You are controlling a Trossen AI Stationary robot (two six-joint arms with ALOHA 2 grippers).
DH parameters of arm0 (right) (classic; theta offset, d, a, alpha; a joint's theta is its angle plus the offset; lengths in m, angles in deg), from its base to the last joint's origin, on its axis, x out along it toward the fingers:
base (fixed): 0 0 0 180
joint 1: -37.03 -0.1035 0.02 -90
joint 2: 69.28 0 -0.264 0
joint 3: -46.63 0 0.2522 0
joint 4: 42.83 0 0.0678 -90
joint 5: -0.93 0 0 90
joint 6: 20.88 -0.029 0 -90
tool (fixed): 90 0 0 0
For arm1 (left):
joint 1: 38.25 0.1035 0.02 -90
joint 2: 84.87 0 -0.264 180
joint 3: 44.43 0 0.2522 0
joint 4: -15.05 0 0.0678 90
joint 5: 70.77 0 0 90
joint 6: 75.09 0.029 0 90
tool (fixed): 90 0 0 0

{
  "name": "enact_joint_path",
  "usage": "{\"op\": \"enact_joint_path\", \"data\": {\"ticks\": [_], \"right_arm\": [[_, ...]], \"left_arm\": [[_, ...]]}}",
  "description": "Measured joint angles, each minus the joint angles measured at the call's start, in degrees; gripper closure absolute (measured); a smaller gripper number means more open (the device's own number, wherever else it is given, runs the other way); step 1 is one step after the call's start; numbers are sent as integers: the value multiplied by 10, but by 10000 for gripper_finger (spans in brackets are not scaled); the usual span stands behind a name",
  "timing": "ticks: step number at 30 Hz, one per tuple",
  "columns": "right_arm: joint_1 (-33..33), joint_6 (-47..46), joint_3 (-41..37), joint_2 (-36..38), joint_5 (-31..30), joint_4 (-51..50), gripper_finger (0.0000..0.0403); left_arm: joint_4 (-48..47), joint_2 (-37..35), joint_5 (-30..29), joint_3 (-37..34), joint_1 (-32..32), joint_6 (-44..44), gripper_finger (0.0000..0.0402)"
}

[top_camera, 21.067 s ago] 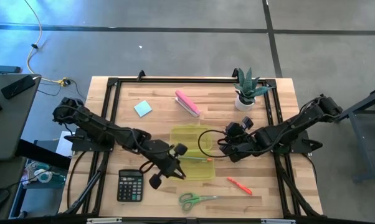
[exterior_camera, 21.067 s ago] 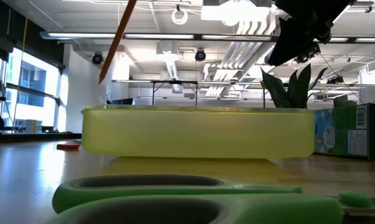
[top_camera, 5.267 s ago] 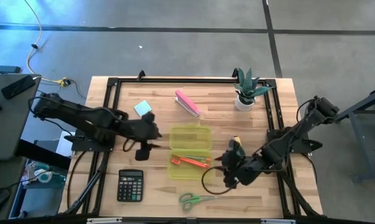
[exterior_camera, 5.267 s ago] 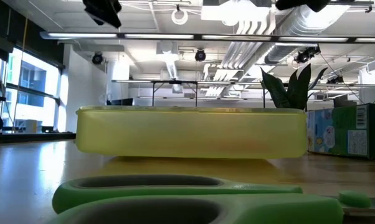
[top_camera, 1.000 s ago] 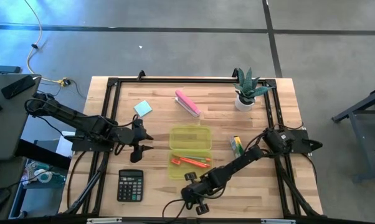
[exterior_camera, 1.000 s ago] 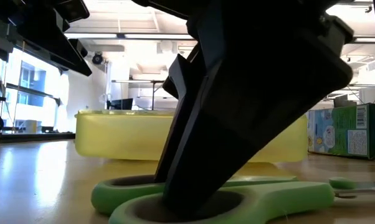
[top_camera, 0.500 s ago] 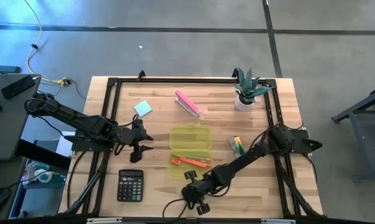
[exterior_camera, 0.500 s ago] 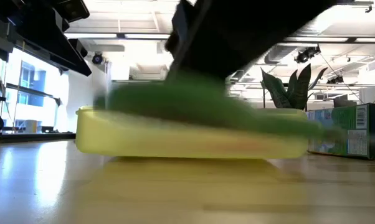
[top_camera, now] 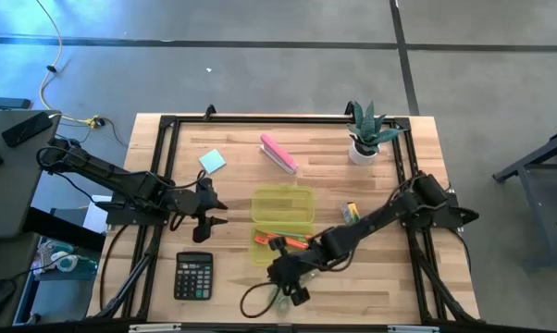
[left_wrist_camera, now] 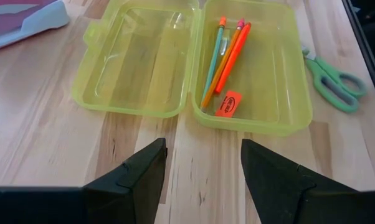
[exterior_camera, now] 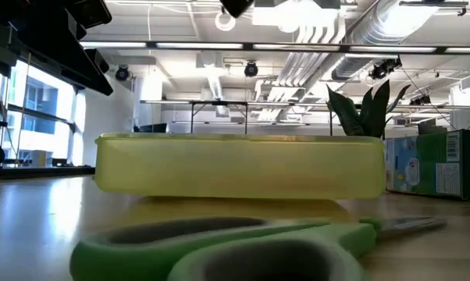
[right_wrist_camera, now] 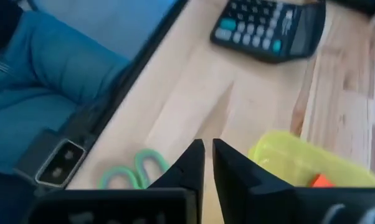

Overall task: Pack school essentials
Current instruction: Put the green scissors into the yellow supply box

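Observation:
The open yellow-green case (top_camera: 283, 225) lies mid-table with orange-red pens (left_wrist_camera: 225, 59) in its near half. The green-handled scissors (exterior_camera: 219, 242) lie flat on the table near its front edge, and also show in the right wrist view (right_wrist_camera: 134, 171) and the left wrist view (left_wrist_camera: 334, 78). My right gripper (top_camera: 292, 287) hangs above them, shut and empty (right_wrist_camera: 207, 163). My left gripper (top_camera: 209, 211) waits open, left of the case (left_wrist_camera: 203, 168). The crayon box (top_camera: 351, 215) lies right of the case. The light-blue note pad (top_camera: 212, 161) lies at the far left.
A black calculator (top_camera: 193, 276) lies at the near left, a pink oblong block (top_camera: 278, 154) beyond the case, and a potted plant (top_camera: 366, 134) at the far right. A black cable (top_camera: 251, 301) loops by the front edge.
My right gripper, which stood down in the scissors' handles, has gone up and a little toward the case. The scissors were lifted off the table with it and have fallen back; they now lie flat near the front edge, turned a little.

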State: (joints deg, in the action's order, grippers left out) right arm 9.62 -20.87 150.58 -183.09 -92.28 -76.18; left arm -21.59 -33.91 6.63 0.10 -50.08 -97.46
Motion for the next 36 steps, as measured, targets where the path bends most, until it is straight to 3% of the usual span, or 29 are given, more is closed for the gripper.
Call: {"op": "enact_joint_path", "data": {"ticks": [7, 19, 36], "right_arm": [[-3, -47, 0, -6, 31, -88, 373], [-54, -106, -2, -20, 18, -169, 256], [-63, -104, -2, -81, -18, -179, 249]], "left_arm": [[0, 0, 0, 0, 0, 0, 206], [0, 0, 0, 0, 0, 0, 206], [2, 0, 0, 0, 0, -2, 206]]}}
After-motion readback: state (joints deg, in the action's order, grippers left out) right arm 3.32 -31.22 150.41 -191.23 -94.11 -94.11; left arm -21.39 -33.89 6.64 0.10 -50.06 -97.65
